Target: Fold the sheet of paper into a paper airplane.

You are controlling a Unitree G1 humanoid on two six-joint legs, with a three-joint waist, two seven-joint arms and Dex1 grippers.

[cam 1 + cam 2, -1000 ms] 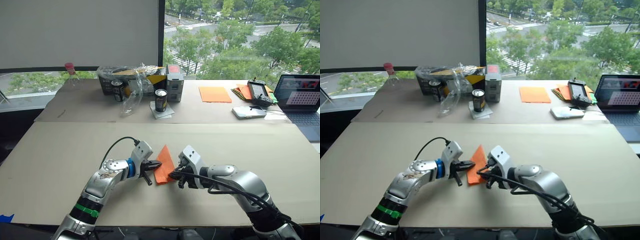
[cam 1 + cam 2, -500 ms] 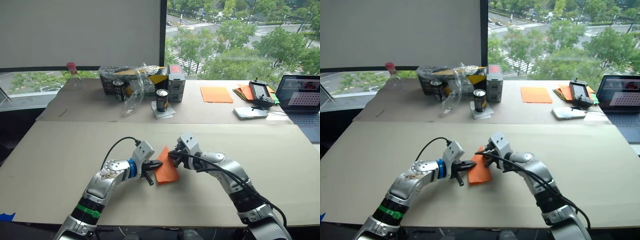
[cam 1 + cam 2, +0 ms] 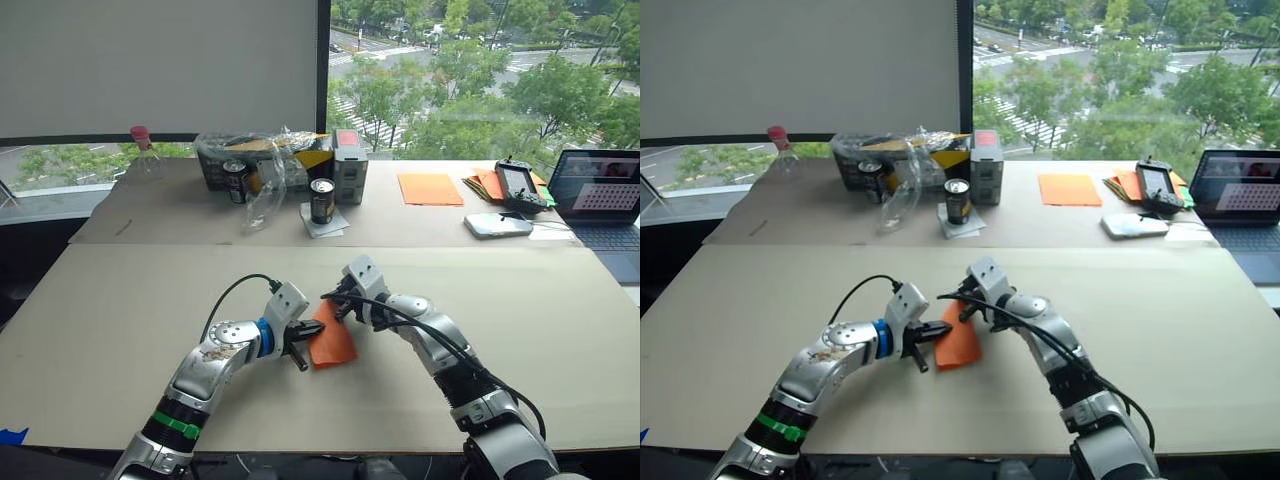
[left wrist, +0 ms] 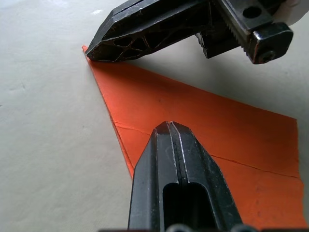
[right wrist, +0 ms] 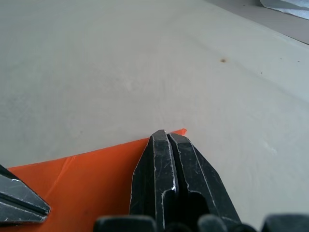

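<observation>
Head views: the sheet of paper (image 3: pixel 332 338), already folded down to an orange wedge, lies flat on the near table (image 3: pixel 120 300), between the two arms. The left gripper (image 3: pixel 305 328) sits at its left edge. The right gripper (image 3: pixel 341 303) is up at the pointed far tip.

What changed: a second ago the right gripper was down at the wedge's near right side. Half a second ago it had swung to the upper edge, and now it's further over at the tip. The left one hasn't budged, and the paper looks to be in the same spot too.

Left wrist view: the left gripper's fingers (image 4: pixel 179 159) are pressed together with nothing between them, resting on the orange layer. A crease line runs across the paper just past them. The right gripper comes in across the far tip.

Right wrist view: the right gripper's fingers (image 5: pixel 166 166) are closed flat too, tips down on the paper right at its corner, with bare table beyond.

My read: looks like the right arm is running along an edge to flatten the crease while the left pins the sheet. No wings yet, so probably mid-way.

Background: cans, a laptop (image 3: pixel 605 195) and a smooth orange sheet (image 3: pixel 430 188) on the far table, untouched.
</observation>
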